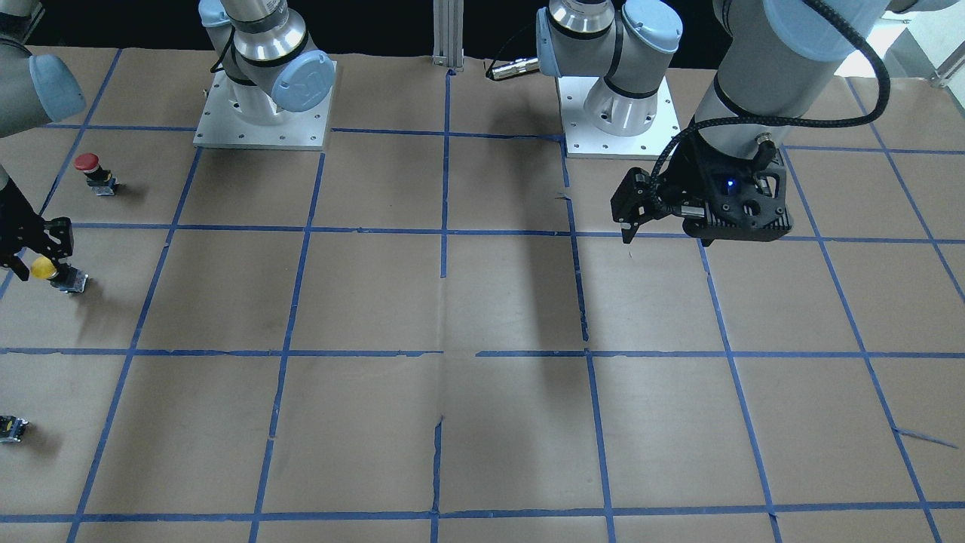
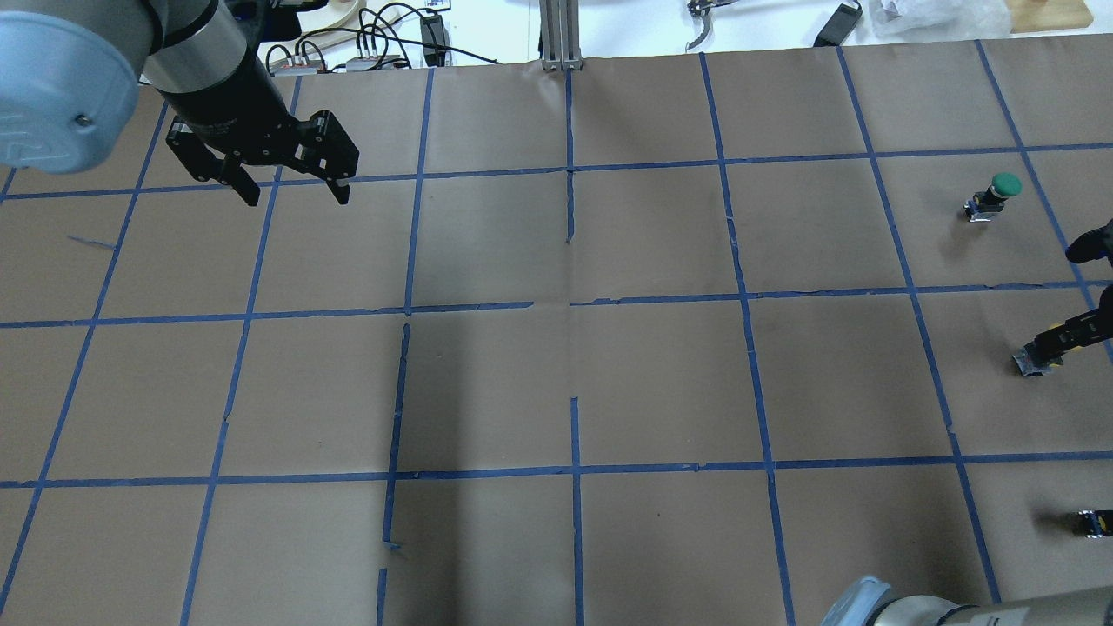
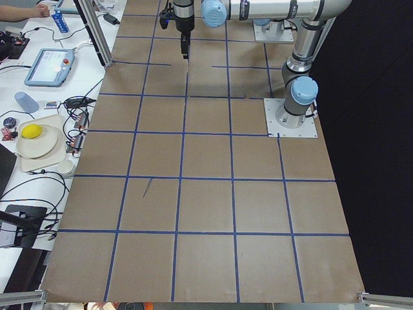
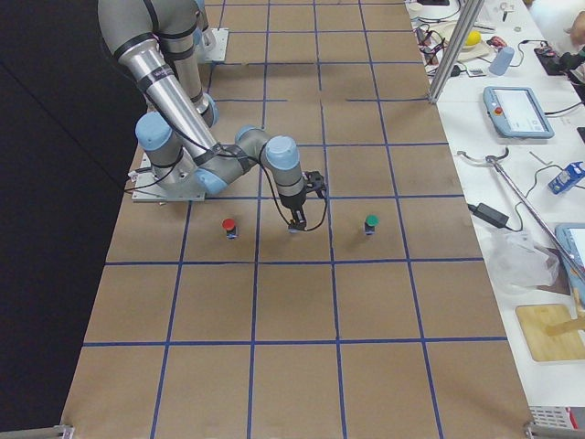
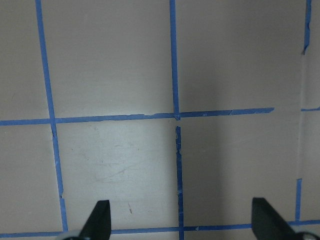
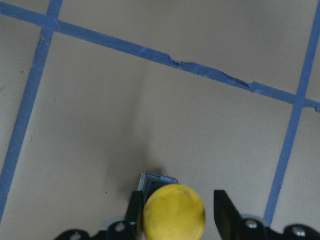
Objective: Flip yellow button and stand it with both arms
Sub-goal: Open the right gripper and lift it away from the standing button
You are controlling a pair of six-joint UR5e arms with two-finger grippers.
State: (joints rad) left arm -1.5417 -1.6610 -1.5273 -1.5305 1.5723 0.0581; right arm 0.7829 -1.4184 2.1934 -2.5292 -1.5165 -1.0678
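Observation:
The yellow button is tilted on the paper-covered table, with its dark body touching the table. In the right wrist view its yellow cap sits between the two fingers. My right gripper is low over the button and straddles the cap. The jaws are open, one finger at the cap and a small gap at the other. From overhead only the body shows clearly. My left gripper is open and empty, hovering far from the button, and it also shows in the front view.
A red-capped button stands beyond the yellow one. A green-capped button stands on the other side. Its dark body shows at the front view's left edge. The arm bases stand on plates at the robot's side.

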